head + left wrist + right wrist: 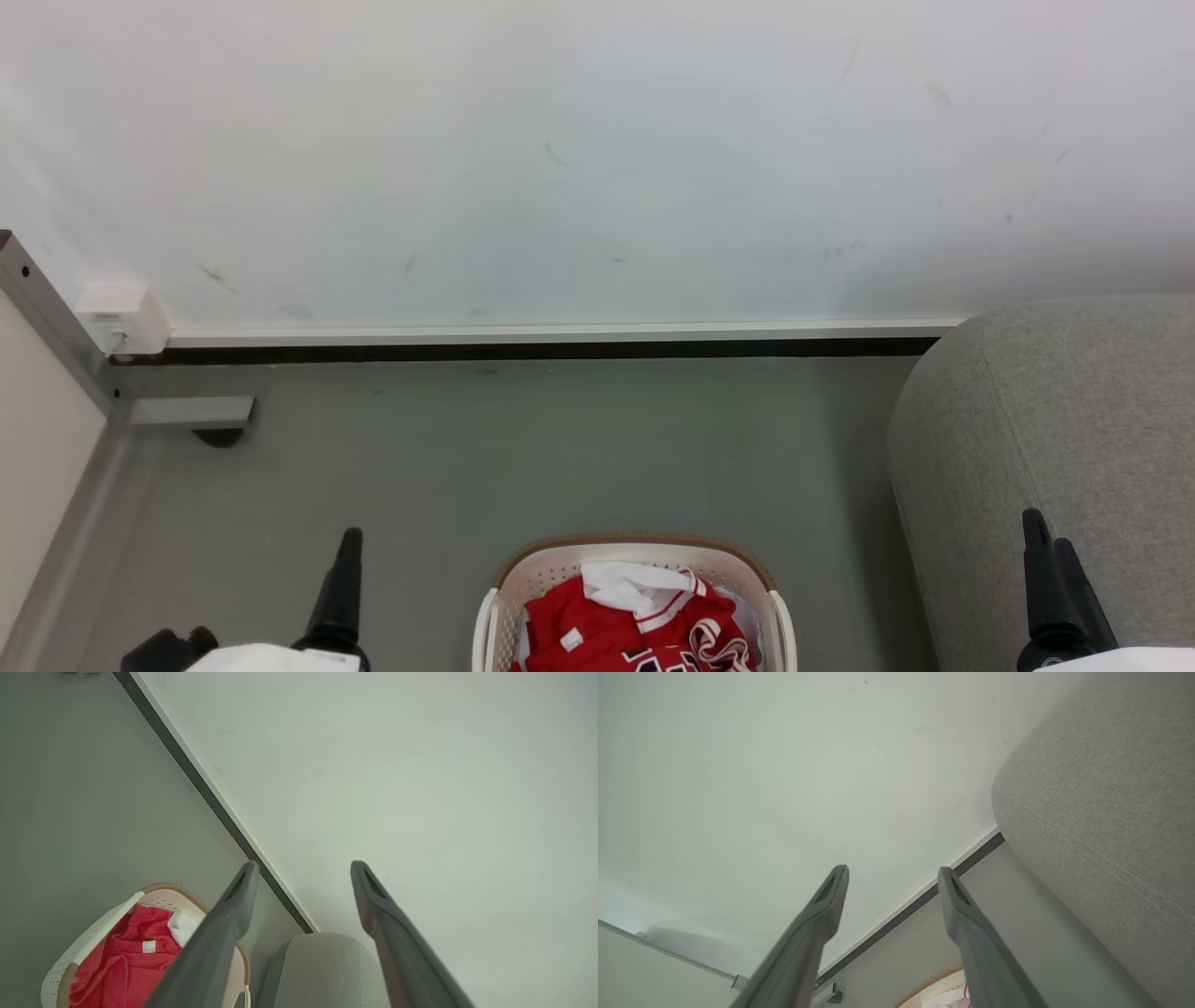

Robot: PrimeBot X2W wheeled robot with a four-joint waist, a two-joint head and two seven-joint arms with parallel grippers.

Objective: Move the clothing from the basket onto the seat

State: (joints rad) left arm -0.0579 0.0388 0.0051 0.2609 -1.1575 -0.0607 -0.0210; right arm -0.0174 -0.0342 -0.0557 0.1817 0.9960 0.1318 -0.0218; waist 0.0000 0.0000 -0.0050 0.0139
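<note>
**Jersey waits in the basket, both grippers free**

Nearest the robot, the left gripper (304, 865) and the right gripper (893, 869) both stand with fingers spread wide and nothing between them, one on each side of the basket (635, 541). Neither touches it.

The clothing (616, 630) lies crumpled inside the basket, on the floor (560, 448) straight ahead of the robot. Its white fabric part and the striped trim lie toward the far rim. The black number sits toward the near side, where the head view's edge cuts it off. So the garment probably runs near-to-far, collar end away from the robot, but with the near half out of frame its long axis cannot be fixed.

To the right, near the basket but apart from it, rises the seat (1074, 420), its top well above the rim. Beyond are the dark skirting (541, 350) and the white wall (597, 140).

Risks from here:
- A pinch on one loose fold could let the jersey slide out mid-lift.
- A finger pushed too deep could snag the perforated wall and haul the basket up too.
- A trailing hem could catch the rim and tip it.
- A low carry could brush the cloth against the seat's side, dropping it on the floor between them.
</note>
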